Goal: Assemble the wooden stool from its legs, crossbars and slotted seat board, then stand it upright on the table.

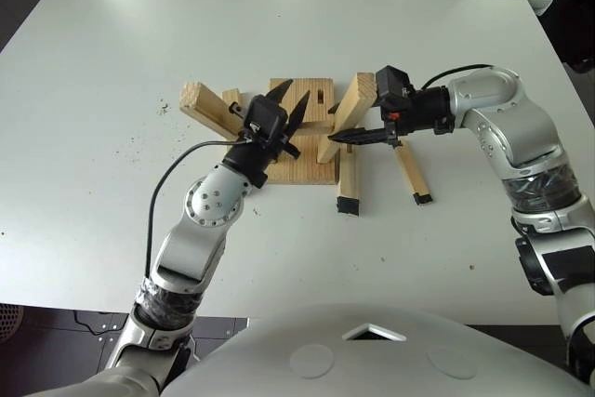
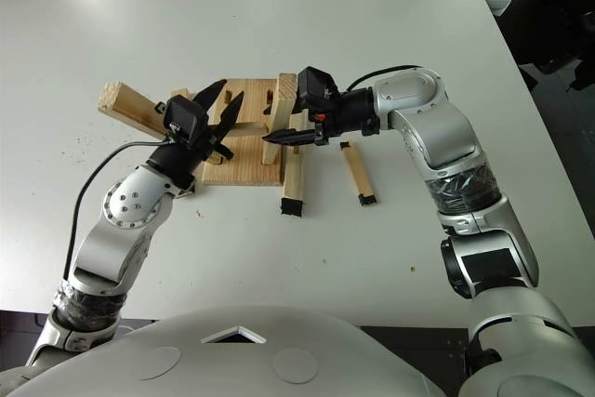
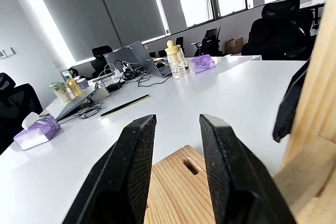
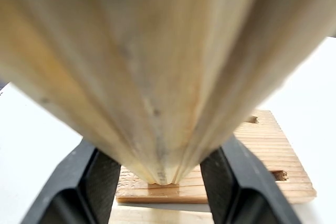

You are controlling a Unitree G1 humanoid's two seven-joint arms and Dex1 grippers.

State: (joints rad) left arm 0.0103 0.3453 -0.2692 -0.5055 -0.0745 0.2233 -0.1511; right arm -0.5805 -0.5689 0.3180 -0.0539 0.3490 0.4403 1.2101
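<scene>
Head view: seat board point(image 1: 311, 169) lies flat on the table point(image 1: 112, 90); right gripper point(image 1: 358, 135) clamps a leg point(image 1: 349, 104) tilted over the board's edge, its lower end already in a slot; left gripper point(image 1: 297, 90) hovers above, fingers spread, empty. Left wrist view: one slot point(image 3: 191, 167) lies exposed beyond the parted fingers point(image 3: 131, 166). Right wrist view: fingers point(image 4: 86, 182) pinch the leg on both sides, confirming the grasp.

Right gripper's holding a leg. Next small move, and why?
Probably hold the leg steady, its end already in a slot in the seat board: it leans tilted over the board in the right gripper, while the left gripper hovers open nearby.
</scene>
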